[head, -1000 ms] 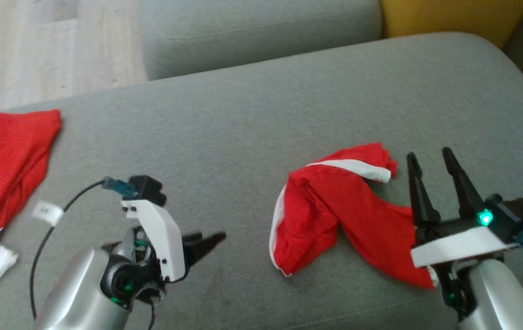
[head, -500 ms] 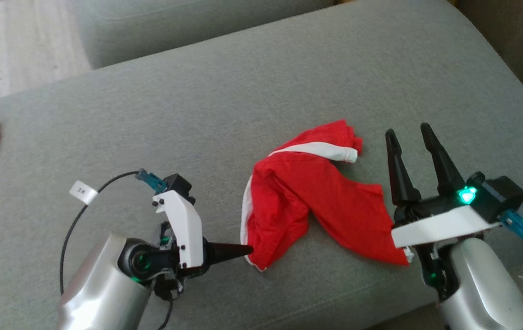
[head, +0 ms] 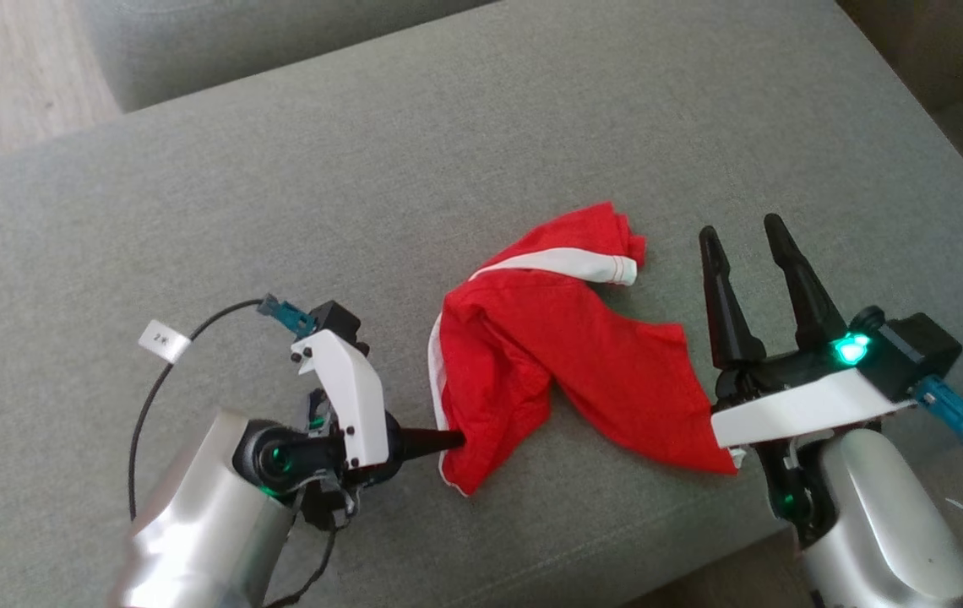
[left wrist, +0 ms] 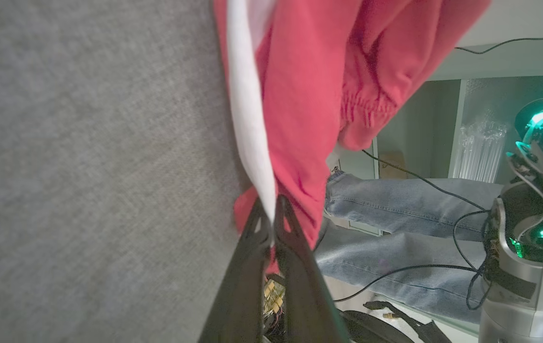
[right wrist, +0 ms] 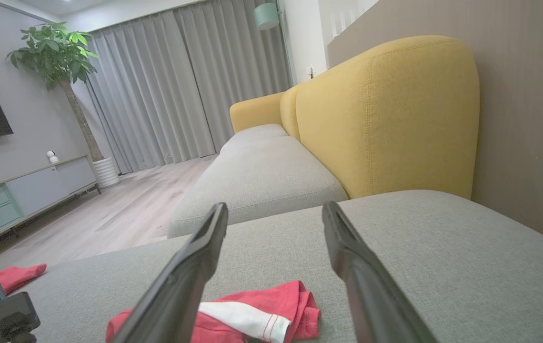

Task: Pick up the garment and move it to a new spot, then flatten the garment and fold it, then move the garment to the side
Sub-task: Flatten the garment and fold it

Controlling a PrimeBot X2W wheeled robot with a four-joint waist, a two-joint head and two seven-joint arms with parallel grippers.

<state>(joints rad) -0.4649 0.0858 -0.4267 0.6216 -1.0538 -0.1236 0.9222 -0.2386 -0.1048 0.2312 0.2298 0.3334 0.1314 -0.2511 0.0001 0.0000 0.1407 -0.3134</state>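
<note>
The garment [head: 549,338] is red with white trim and lies crumpled on the grey sofa cushion [head: 363,169]. My left gripper [head: 456,439] comes in from the left and is shut on the garment's near left edge. In the left wrist view the two dark fingers [left wrist: 295,257] pinch the white trim and red cloth of the garment [left wrist: 309,95]. My right gripper [head: 739,226] stands open just right of the garment, fingers pointing away, with nothing between them. The right wrist view shows the right gripper [right wrist: 274,206] above the garment [right wrist: 252,314].
A second red cloth [right wrist: 9,276] lies far to the left on the cushion. A yellow backrest [right wrist: 386,114] rises behind it. The cushion's front edge [head: 701,540] runs close under my right arm. A person's legs in jeans [left wrist: 395,205] are beyond that edge.
The head camera has swung right, so the second red cloth left the picture. My left gripper reached the garment's left edge and shut on it. The right gripper stayed open.
</note>
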